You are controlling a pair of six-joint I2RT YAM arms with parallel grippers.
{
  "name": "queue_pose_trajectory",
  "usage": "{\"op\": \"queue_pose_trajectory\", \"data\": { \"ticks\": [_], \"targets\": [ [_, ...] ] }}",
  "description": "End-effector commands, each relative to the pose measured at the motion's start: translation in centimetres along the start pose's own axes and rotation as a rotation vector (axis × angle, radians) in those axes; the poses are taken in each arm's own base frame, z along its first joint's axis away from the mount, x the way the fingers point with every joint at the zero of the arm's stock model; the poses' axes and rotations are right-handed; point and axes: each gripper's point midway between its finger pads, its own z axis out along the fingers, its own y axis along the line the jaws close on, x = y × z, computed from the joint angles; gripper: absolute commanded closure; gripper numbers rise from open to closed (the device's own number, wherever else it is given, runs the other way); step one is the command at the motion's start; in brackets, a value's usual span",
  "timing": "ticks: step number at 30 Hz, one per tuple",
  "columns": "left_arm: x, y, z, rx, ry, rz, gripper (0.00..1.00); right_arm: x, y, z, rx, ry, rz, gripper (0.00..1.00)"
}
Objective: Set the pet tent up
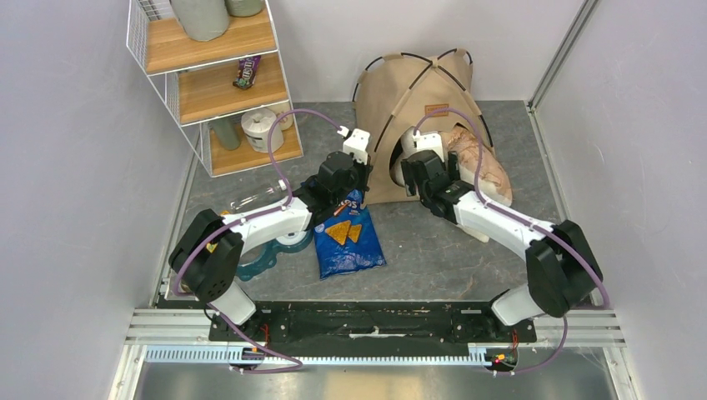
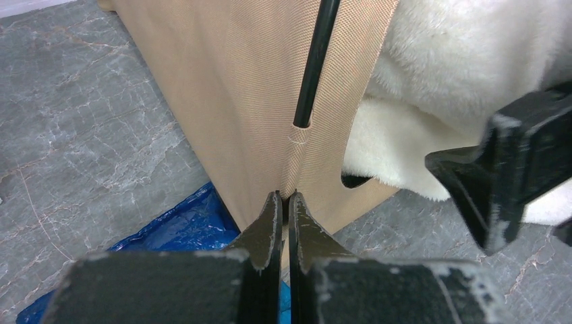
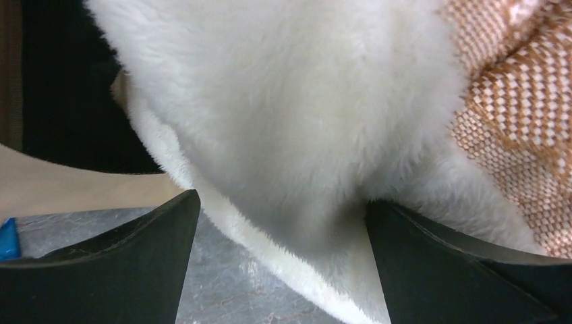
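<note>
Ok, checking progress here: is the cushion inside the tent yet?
Only partly. In the top view most of the cushion lies outside the pet tent opening, and the open right gripper straddles its white edge.

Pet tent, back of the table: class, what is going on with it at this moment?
The pet tent stands erected on its poles. The left gripper is pinched shut on the tent's tan front edge beside the doorway. The right gripper is open around the fluffy white cushion, which lies partly inside the doorway, partly out.
</note>
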Motion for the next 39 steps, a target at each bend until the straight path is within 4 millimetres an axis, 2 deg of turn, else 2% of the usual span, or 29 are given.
{"op": "queue_pose_trajectory", "data": {
  "ticks": [1,2,8,13,18,19,22,25,26,27,29,36,39],
  "targets": [
    [-2.3,0.4,-0.1,-0.006,-0.041,-0.003,0.98,3.9,1.0,2.7,0.008,0.085,-0.086,0.03],
    [-2.2,0.5,-0.1,-0.007,-0.039,-0.003,0.98,4.4,1.3,3.0,0.007,0.099,-0.098,0.03],
    [-2.1,0.6,-0.1,0.001,-0.031,-0.008,0.98,4.5,1.5,3.6,0.051,0.148,-0.027,0.03],
    [-2.3,0.7,-0.2,0.005,-0.031,-0.011,0.98,5.5,1.4,4.7,0.158,0.23,0.042,0.04],
    [-2.5,0.7,-0.4,0.011,-0.031,-0.014,0.98,6.3,0.5,6.0,0.244,0.226,0.11,0.13],
    [-2.4,0.7,-0.4,0.013,-0.03,-0.014,0.98,6.6,0.5,6.1,0.249,0.222,0.124,0.19],
    [-2.4,0.7,-0.3,0.014,-0.029,-0.014,0.98,7.7,0.1,6.6,0.271,0.216,0.15,0.49],
    [-2.3,0.7,-0.2,0.016,-0.025,-0.014,0.98,7.6,-0.1,6.4,0.271,0.195,0.173,0.87],
    [-2.2,0.7,-0.1,0.017,-0.023,-0.013,0.98,7.2,-0.1,6.2,0.261,0.183,0.187,0.99],
    [-2.3,0.7,-0.1,0.016,-0.024,-0.013,0.98,6.8,0.0,6.0,0.247,0.177,0.2,1.0],
    [-2.2,0.7,0.0,0.015,-0.022,-0.013,0.98,5.2,0.4,5.2,0.187,0.164,0.243,1.0],
    [-2.1,0.7,0.1,0.016,-0.019,-0.009,0.98,-3.0,2.0,1.1,-0.092,0.194,0.529,1.0],
    [-2.0,0.8,0.0,0.016,-0.019,-0.003,0.98,-6.4,3.0,0.1,-0.193,0.192,0.643,1.0]
  ]
}}
